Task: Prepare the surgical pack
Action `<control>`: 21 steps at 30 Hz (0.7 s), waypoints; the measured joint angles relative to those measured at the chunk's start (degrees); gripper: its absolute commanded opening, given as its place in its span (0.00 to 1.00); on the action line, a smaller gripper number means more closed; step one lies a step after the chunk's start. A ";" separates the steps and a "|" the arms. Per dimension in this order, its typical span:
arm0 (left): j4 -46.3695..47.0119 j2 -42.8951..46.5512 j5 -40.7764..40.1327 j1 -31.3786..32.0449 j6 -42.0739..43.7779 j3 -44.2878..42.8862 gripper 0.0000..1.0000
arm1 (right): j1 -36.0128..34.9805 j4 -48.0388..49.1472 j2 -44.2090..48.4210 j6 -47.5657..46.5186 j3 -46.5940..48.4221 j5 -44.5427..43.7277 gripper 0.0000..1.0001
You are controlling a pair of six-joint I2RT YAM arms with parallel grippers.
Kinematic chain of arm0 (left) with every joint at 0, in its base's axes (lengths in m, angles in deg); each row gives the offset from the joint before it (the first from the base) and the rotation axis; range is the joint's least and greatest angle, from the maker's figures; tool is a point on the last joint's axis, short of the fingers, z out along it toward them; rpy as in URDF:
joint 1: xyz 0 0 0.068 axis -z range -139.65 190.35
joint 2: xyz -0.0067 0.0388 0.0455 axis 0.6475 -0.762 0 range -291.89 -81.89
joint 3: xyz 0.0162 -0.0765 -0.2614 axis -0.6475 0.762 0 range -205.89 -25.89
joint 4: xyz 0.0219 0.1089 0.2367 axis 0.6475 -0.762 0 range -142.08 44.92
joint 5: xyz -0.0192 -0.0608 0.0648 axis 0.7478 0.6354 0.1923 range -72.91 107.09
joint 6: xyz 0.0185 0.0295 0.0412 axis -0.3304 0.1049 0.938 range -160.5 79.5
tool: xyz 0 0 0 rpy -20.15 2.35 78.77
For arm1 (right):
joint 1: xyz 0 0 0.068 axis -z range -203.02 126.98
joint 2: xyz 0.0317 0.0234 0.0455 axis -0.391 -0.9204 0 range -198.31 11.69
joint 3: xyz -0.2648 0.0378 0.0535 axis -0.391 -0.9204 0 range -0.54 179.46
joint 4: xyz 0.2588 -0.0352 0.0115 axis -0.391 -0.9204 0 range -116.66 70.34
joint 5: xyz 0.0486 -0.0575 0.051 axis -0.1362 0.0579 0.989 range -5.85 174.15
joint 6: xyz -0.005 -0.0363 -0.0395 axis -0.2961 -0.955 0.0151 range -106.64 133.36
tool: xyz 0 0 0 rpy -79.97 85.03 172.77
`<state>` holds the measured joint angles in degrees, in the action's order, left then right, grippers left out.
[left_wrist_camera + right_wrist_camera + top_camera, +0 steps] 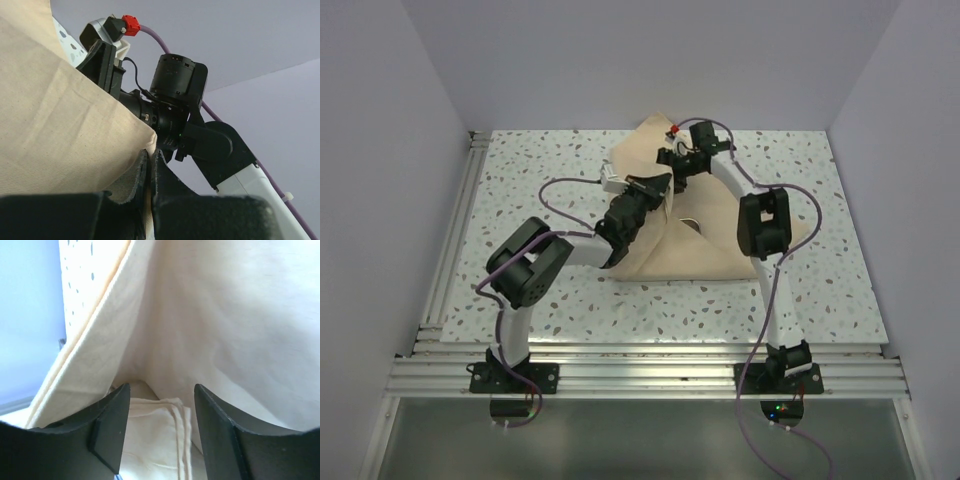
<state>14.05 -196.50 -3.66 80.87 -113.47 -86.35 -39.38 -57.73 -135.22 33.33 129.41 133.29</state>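
Top external showed the surgical pack (705, 250), a tan cloth, lying on the speckled table (520, 180), centre and toward the far side. The left gripper (150, 160) was pinched tight on a raised corner of the cloth. Just beyond it, the right gripper (162, 392) had its jaws apart, gripping nothing.

Soft, bright, even light with faint shadows; left fingers (170, 200) blur close to the lens.
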 measured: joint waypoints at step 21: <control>0.70 -9.22 4.85 1.40 2.05 -5.88 0.43 | 14.97 3.10 26.99 1.51 -23.17 -17.46 0.64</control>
<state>14.75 -205.72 1.19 82.27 -111.42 -92.23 -24.40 -54.62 -108.23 34.84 106.24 115.83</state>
